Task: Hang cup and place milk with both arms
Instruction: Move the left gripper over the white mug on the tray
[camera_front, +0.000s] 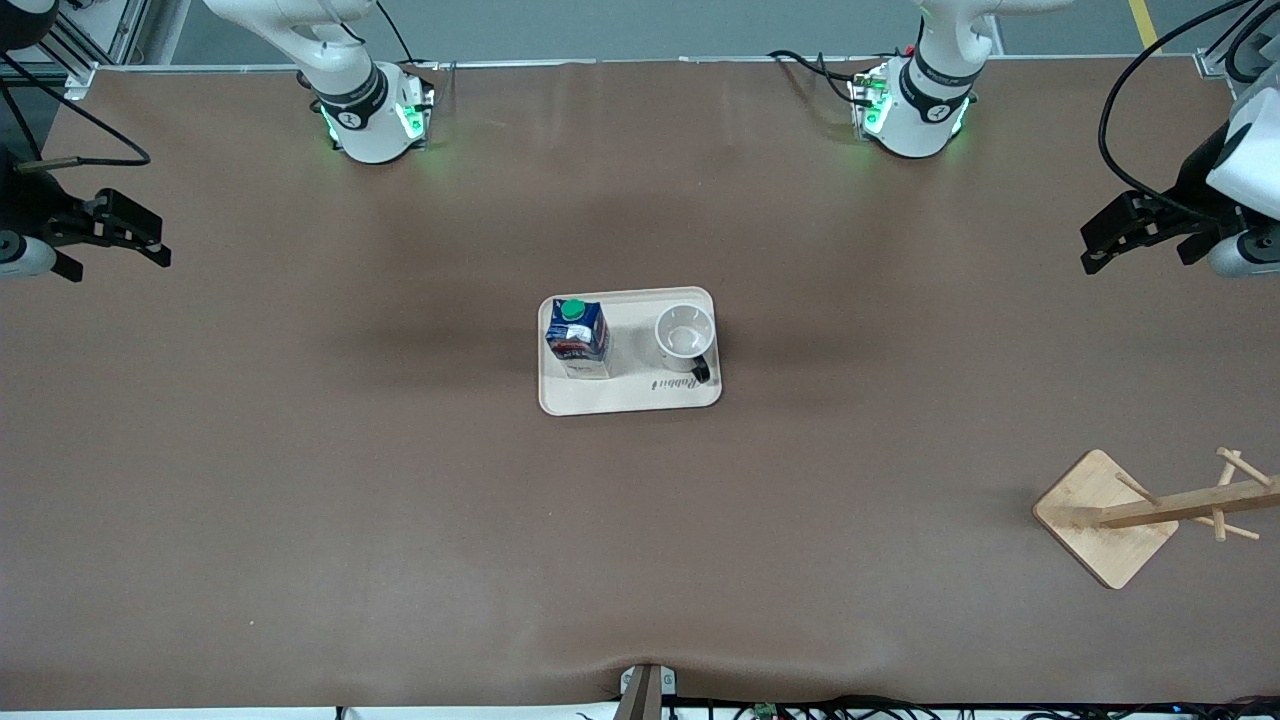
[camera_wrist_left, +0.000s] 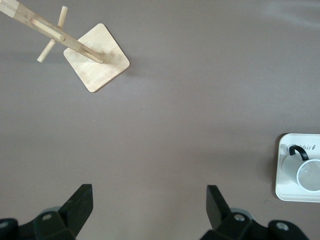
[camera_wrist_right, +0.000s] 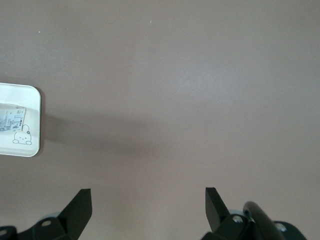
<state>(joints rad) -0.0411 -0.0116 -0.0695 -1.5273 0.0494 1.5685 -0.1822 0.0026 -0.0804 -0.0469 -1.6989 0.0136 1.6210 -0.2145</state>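
Front view: brown table (camera_front: 400, 500), two robot arms based along one long edge.
Tray: a cream tray (camera_front: 640, 400) with rounded corners lies at the middle of the table, its rim also visible in the left wrist view (camera_wrist_left: 287, 192) and the right wrist view (camera_wrist_right: 30, 150).
Tray contents: the milk (camera_front: 578, 337) and the cup (camera_front: 685, 340), standing upright side by side, apart.
Milk: dark blue carton with green cap, toward the right arm's end of the tray.
Cup: white, mouth up, empty inside, black handle turned toward the front camera; seen too in the left wrist view (camera_wrist_left: 307, 175).
Rack: a wooden cup rack (camera_front: 1105, 517) stands on a square base near the left arm's end, nearer the front camera than the tray.
Left gripper (camera_front: 1130, 232): over bare table at the left arm's end, fingers spread wide, holding nothing.
Right gripper (camera_front: 110, 232): over bare table at the right arm's end, fingers spread wide, holding nothing.
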